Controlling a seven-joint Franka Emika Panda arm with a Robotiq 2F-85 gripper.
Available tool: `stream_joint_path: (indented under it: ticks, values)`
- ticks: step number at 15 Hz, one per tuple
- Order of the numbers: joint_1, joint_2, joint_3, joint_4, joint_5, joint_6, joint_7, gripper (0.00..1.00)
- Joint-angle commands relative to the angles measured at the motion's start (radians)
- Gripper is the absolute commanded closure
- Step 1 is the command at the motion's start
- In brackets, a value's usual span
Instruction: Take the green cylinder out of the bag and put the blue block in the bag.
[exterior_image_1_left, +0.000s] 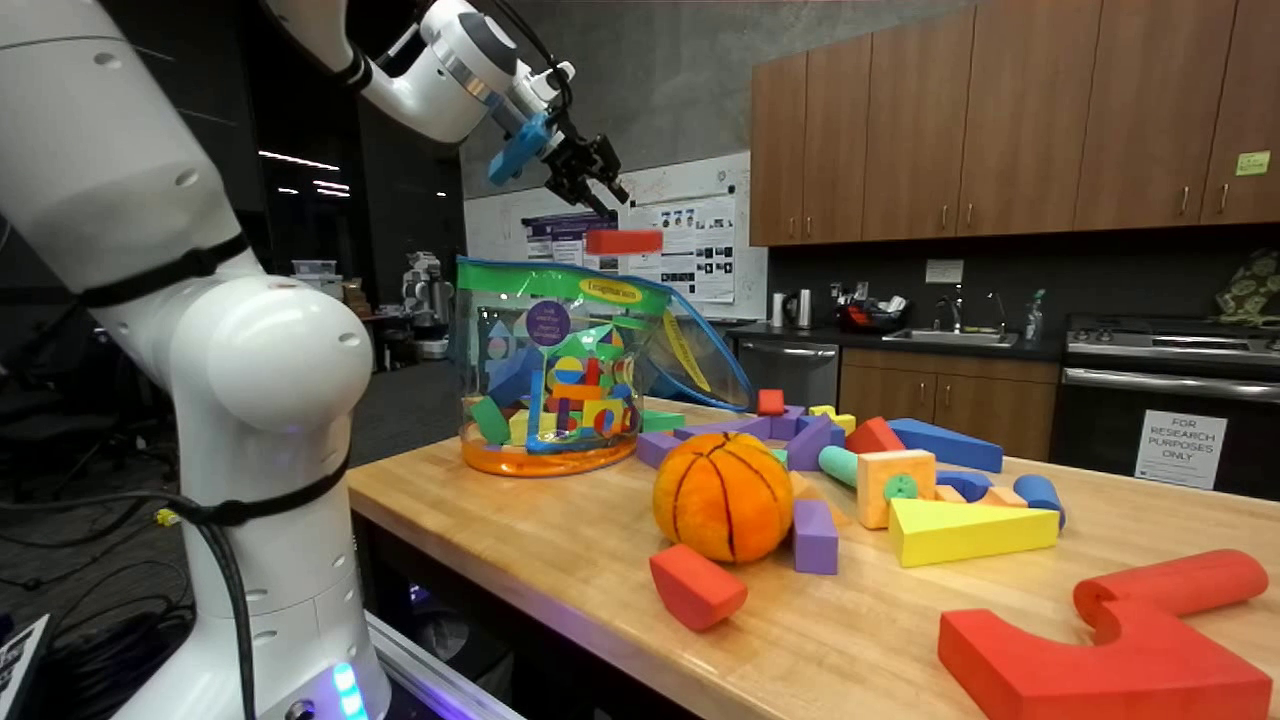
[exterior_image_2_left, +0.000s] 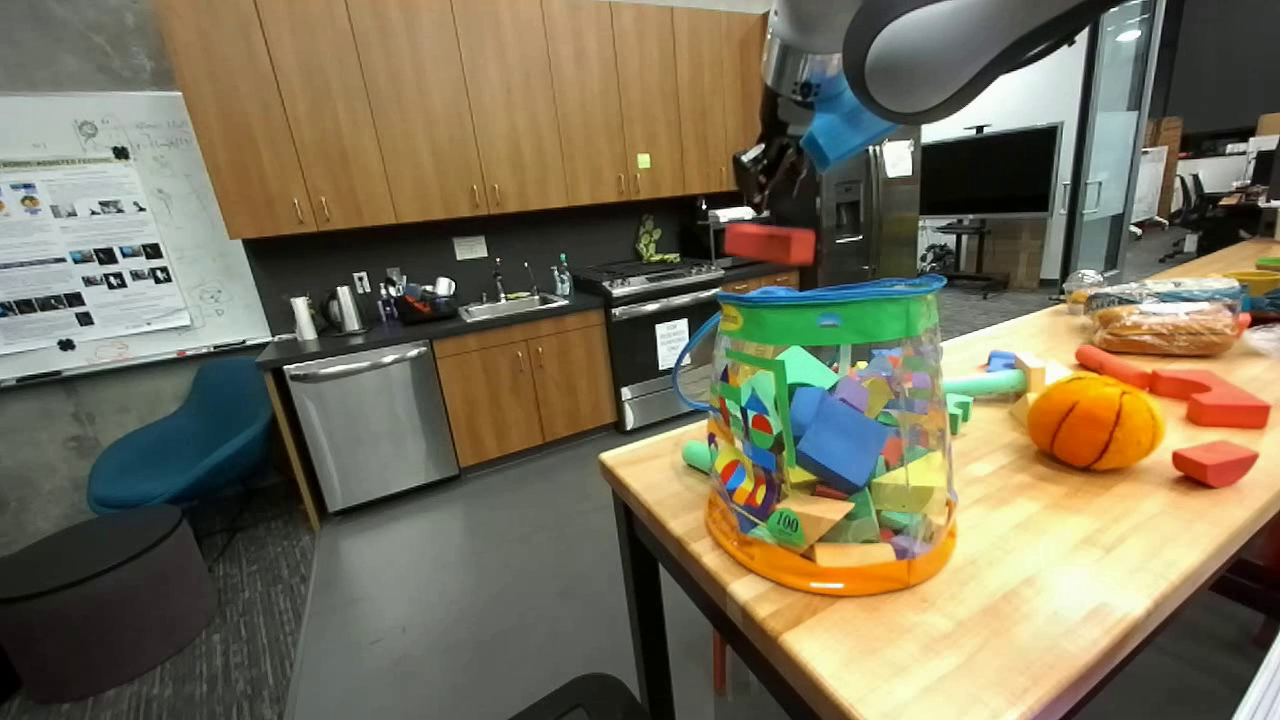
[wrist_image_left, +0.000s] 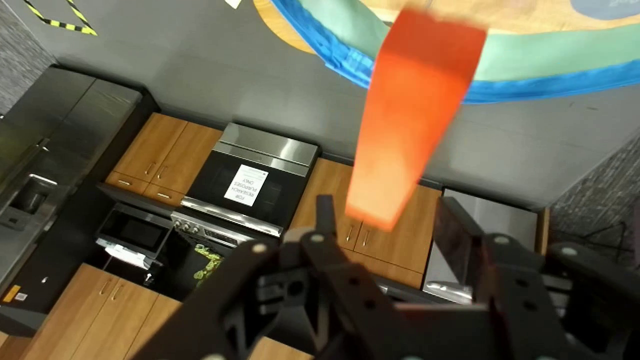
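Between the spread gripper (exterior_image_1_left: 611, 199) and the bag (exterior_image_2_left: 840, 318) — near the end edge of the worktop (exterior_image_2_left: 1010, 570) — one red block (exterior_image_2_left: 769, 244) is being seen midair; farther in, one orange ball (exterior_image_2_left: 1096, 422) is resting on it.

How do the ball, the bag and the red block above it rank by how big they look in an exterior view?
In an exterior view, largest to smallest:
1. bag
2. ball
3. red block

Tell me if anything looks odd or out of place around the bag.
Yes: a red block hangs in mid-air in both exterior views, below the gripper and above the bag, touching neither. It looks odd because nothing supports it; the jaws stand open, so it is probably falling.
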Motion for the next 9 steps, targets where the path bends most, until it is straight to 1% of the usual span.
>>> stream_joint_path:
  ticks: [1,2,3,9]
  values:
    - [0.004,0.001,-0.004,0.001,-0.001,-0.003,-0.001,0.38]
    - [0.004,0.001,-0.004,0.001,-0.001,-0.003,-0.001,0.33]
    - [0.004,0.001,-0.004,0.001,-0.001,-0.003,-0.002,0.32]
    - [0.004,0.001,-0.004,0.001,-0.001,-0.003,-0.002,0.32]
